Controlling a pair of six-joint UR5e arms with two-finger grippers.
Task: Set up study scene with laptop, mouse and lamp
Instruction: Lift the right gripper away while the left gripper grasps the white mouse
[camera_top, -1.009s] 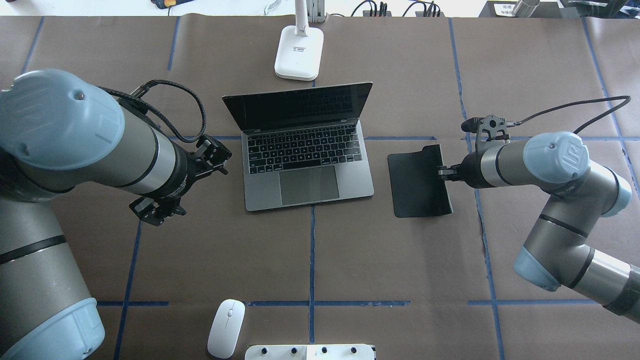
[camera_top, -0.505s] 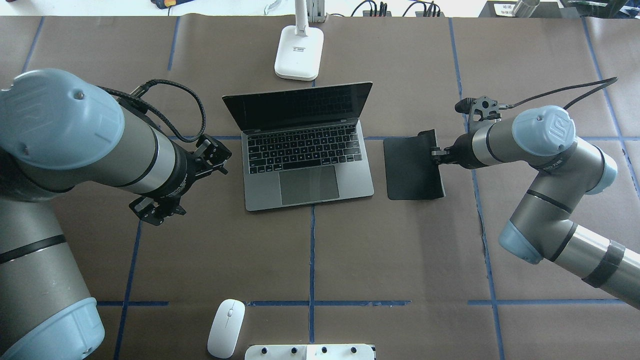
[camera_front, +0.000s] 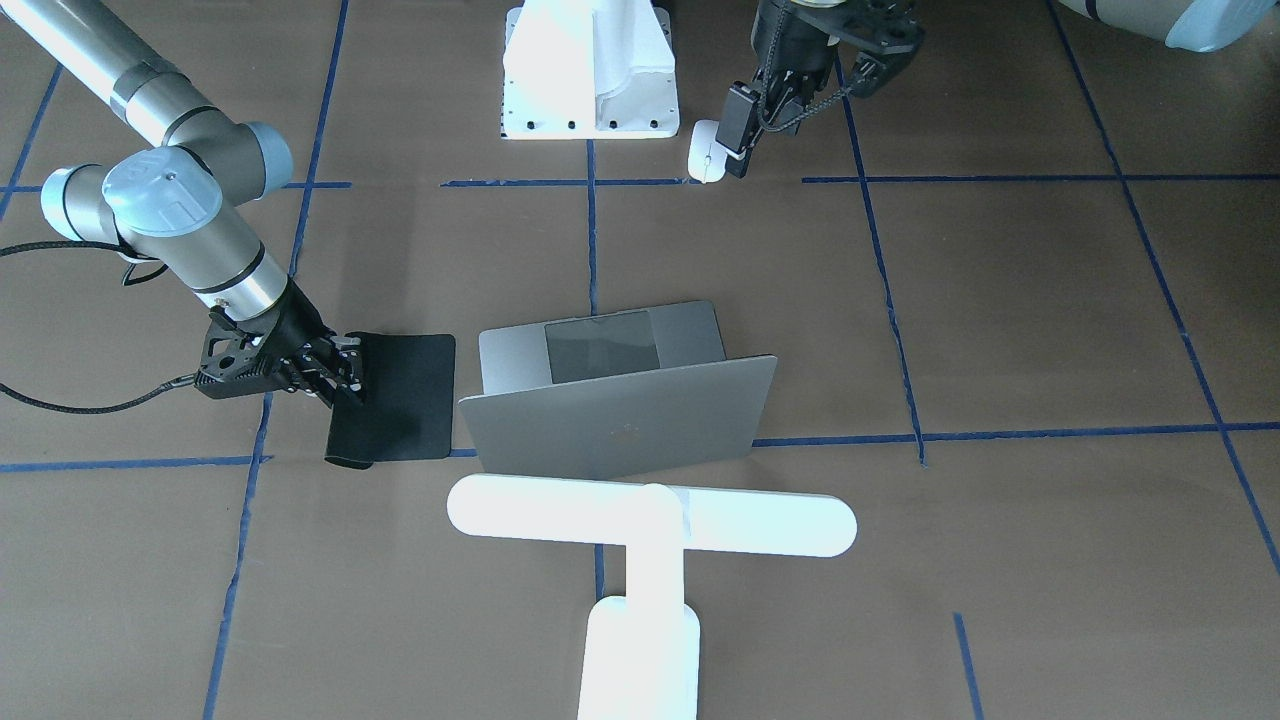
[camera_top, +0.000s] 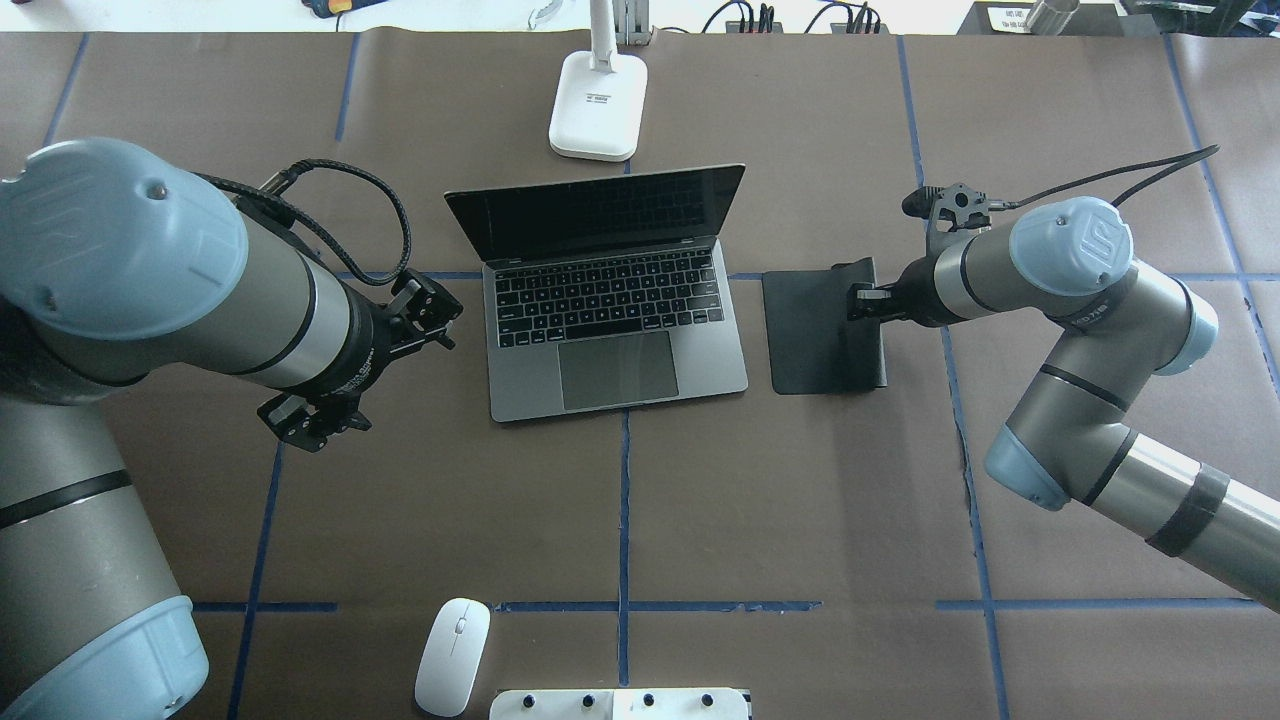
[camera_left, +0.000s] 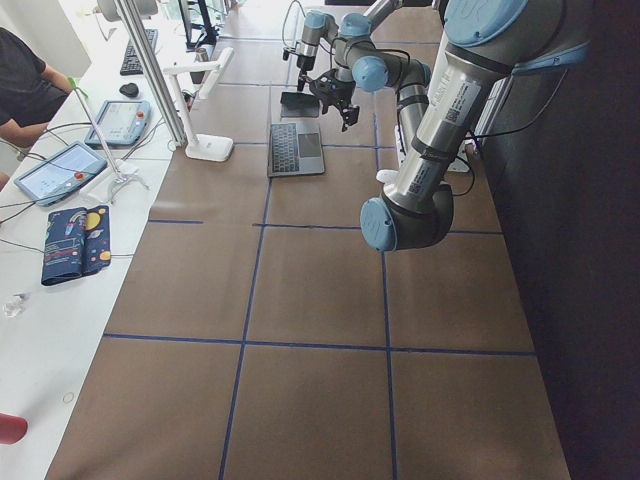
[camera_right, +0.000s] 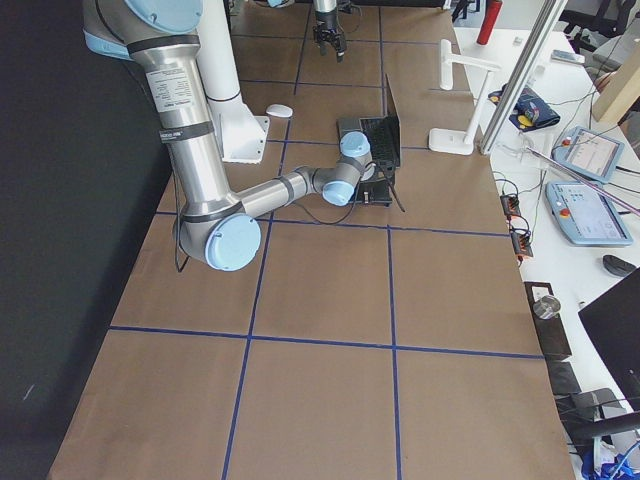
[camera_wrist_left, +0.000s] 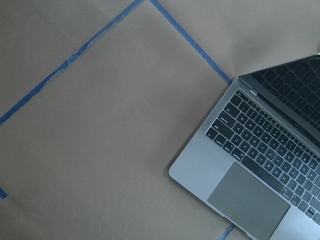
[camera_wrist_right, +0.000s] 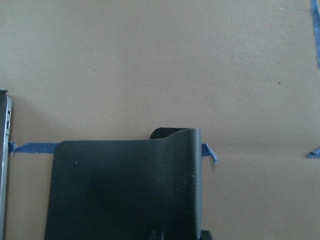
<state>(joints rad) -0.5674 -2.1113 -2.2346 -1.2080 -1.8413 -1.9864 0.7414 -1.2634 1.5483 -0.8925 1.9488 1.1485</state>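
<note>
Landmark: laptop (camera_top: 615, 340). All positions are given from it.

- Table (camera_top: 800, 520): brown paper cover with a blue tape grid. The laptop stands near its middle, lid open, dark screen facing the robot, keyboard and trackpad exposed.
- Left arm: off the laptop's left side and apart from it. The left gripper (camera_top: 372, 352) hangs above bare table. Its wrist camera sees much of the laptop and tape lines. Its jaws are wide open.
- Right arm: reaches in from the laptop's right side. The right gripper (camera_top: 865, 300) is opening at the edge of the mouse pad.
- Lamp (camera_front: 650, 515): directly behind the laptop lid, on the side away from the robot. It is upright, its bar head running parallel to the lid, and its base (camera_top: 597, 105) sits just past the screen's top edge.
- Mouse pad (camera_top: 815, 335): black, just beside the laptop's right edge, with a narrow gap between them. It lies flat apart from the outer edge, which curls upward.
- Mouse (camera_top: 452, 655): well apart from the laptop, on the robot's side and toward the front-left, just beside the white pedestal (camera_top: 620, 703). Nothing is touching it.
</note>
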